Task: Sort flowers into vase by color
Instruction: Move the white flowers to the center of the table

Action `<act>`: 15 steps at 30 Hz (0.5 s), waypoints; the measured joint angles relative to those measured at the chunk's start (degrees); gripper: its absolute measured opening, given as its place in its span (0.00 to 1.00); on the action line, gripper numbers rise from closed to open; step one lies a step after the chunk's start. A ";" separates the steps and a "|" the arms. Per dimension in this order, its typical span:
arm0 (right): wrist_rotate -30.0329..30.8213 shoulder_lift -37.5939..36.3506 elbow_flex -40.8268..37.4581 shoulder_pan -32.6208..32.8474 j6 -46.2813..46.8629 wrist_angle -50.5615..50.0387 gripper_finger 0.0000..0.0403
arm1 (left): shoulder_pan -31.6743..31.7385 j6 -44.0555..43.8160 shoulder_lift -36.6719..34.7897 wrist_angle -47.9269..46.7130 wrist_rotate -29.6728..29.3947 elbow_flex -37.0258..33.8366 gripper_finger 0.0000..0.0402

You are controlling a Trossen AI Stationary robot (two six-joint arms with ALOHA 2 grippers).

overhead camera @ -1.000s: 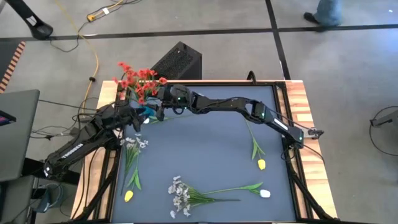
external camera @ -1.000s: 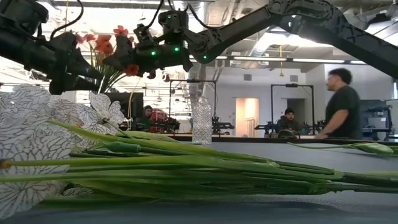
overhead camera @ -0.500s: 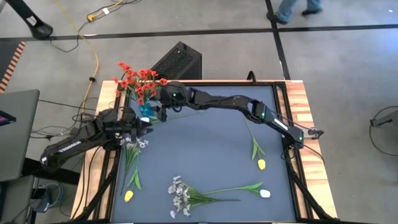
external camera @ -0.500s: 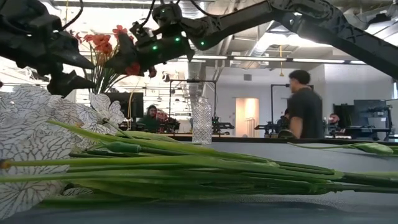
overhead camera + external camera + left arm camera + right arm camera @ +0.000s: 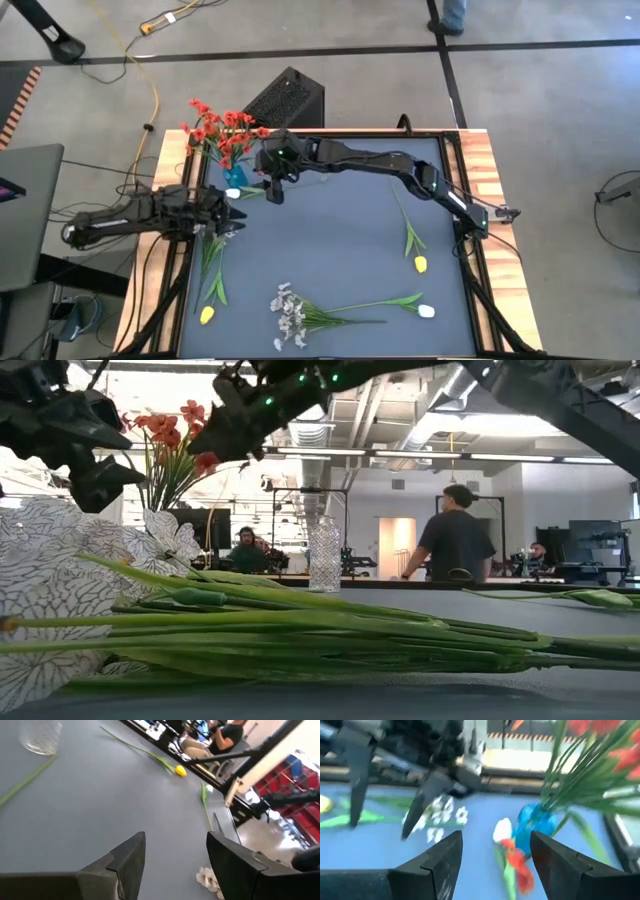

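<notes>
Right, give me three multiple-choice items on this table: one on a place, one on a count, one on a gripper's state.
1. Where does the blue vase with the red flowers stand?
A. The table's far left corner
B. The table's near right corner
C. The middle of the mat

2. How many yellow tulip buds lie on the mat?
A. One
B. Two
C. Four

3. How is the left gripper?
A. Shut on a white stem
B. Open and empty
C. Shut on the vase

Key: 1 A, since the high view puts the vase at the far left corner, beside the right gripper. 2 B, since one yellow bud lies near left and another yellow bud lies on the right. 3 B, since the left wrist view shows its fingers apart with only bare mat between them.
</notes>
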 joint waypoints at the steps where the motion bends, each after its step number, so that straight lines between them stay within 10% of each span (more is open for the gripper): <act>1: 0.00 -0.27 0.00 0.07 -0.15 -0.74 0.65 | -1.00 -0.24 0.00 0.00 -0.54 0.00 0.49; 15: -2.92 -5.77 -0.13 0.19 -2.95 -6.36 0.65 | -12.91 -2.78 0.02 0.26 -7.94 0.00 0.46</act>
